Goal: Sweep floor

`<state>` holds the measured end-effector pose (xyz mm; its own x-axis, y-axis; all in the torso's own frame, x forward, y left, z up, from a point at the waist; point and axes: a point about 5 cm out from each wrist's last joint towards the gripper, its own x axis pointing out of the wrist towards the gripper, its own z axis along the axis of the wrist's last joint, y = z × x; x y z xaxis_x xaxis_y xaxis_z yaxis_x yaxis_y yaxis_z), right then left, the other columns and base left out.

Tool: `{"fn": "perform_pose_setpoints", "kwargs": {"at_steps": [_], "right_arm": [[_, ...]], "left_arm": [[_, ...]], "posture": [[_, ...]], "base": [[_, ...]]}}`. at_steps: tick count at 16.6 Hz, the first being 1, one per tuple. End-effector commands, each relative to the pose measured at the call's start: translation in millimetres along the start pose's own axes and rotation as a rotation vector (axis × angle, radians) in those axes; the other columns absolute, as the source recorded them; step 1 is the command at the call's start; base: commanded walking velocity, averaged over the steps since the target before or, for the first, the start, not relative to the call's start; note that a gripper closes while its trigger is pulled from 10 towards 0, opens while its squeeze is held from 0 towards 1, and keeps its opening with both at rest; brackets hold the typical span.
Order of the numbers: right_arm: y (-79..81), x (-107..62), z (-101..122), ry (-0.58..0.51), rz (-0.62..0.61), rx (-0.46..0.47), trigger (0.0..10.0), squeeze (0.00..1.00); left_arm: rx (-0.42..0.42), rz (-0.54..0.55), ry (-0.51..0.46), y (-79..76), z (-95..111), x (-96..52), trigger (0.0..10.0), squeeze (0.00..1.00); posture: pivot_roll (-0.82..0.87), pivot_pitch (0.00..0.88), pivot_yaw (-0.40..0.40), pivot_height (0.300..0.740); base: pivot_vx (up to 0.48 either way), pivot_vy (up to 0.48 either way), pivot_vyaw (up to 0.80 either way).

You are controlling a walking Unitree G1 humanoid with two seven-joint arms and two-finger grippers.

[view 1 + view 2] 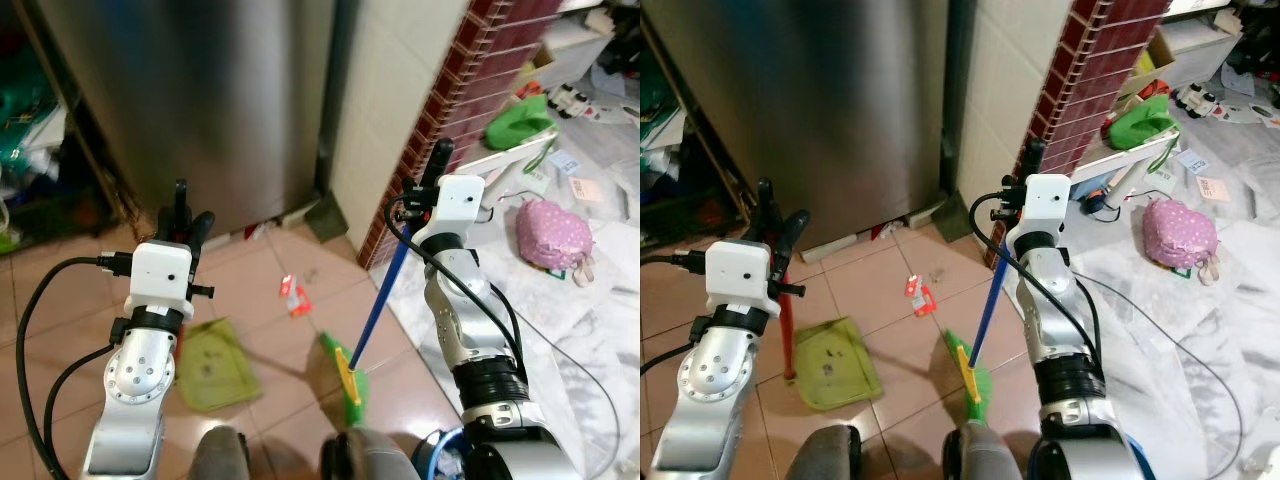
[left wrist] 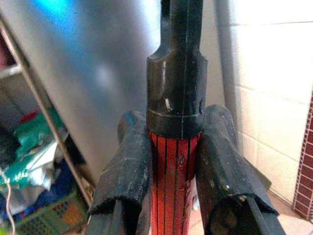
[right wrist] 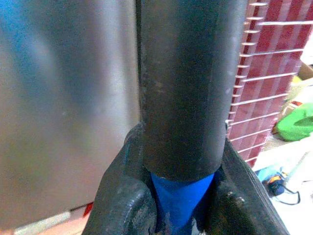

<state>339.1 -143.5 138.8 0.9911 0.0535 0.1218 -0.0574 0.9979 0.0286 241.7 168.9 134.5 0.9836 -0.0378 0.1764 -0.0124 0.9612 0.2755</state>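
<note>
My left gripper [image 1: 185,222] is shut on the red, black-capped handle [image 2: 175,147] of a green dustpan [image 1: 835,362] that rests on the tan tiles in front of my left foot. My right gripper [image 1: 1033,165] is shut near the top of a broom's blue handle [image 1: 383,290], just under its black cap [image 3: 183,88]. The handle slants down to the green broom head [image 1: 345,372], which touches the floor in front of my right foot, to the right of the dustpan. A red and white wrapper [image 1: 295,296] lies on the tiles beyond both.
A stainless fridge [image 1: 200,100] stands straight ahead, with a white tiled wall and a red-brick-tiled corner [image 1: 450,110] to its right. Cluttered shelves [image 1: 30,130] are at left. At right, plastic sheeting [image 1: 590,320] carries a pink dotted bag [image 1: 552,232], a green bag [image 1: 520,120] and papers.
</note>
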Motion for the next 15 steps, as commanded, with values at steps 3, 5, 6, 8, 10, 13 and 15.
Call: {"fn": "perform_pose_setpoints", "kwargs": {"at_steps": [3,5,6,8,10,13,15], "right_arm": [[-3.4,3.7,13.0,-0.065,-0.003,-0.007,10.0,0.0],[-2.7,3.9,12.6,-0.064,-0.004,-0.001,10.0,0.0],[-2.4,4.0,12.4,-0.063,-0.006,-0.001,10.0,0.0],[-3.0,4.2,13.4,-0.071,-0.012,-0.045,10.0,0.0],[-4.0,4.5,17.0,-0.097,-0.015,-0.065,10.0,0.0],[-3.8,5.8,19.5,-0.107,-0.017,-0.063,10.0,0.0],[-4.3,5.5,20.5,-0.116,-0.022,-0.071,10.0,0.0]], "left_arm": [[-0.004,-0.011,-0.073,0.1,15.0,3.2,10.0,0.0],[-0.009,-0.013,-0.075,-0.4,15.9,3.6,10.0,0.0],[-0.009,-0.014,-0.075,-0.6,15.9,3.6,10.0,0.0],[-0.011,-0.017,-0.075,-1.5,16.2,4.1,10.0,0.0],[-0.011,-0.017,-0.076,-1.3,16.5,4.1,10.0,0.0],[-0.011,-0.02,-0.076,-1.7,16.9,4.0,10.0,0.0],[-0.01,-0.014,-0.077,-1.4,17.3,3.7,10.0,0.0]], "posture": [[0.06,0.153,-0.094,0.74],[0.06,0.151,-0.093,0.74],[0.06,0.151,-0.093,0.74],[0.07,0.148,-0.094,0.74],[0.07,0.148,-0.094,0.74],[0.07,0.15,-0.096,0.74],[0.07,0.151,-0.098,0.74]], "base": [[0.349,0.266,0.0],[0.341,0.287,0.0],[0.322,0.33,0.0],[0.291,0.381,0.0],[0.292,0.381,0.35],[0.295,0.38,0.36],[0.315,0.362,0.0]]}}
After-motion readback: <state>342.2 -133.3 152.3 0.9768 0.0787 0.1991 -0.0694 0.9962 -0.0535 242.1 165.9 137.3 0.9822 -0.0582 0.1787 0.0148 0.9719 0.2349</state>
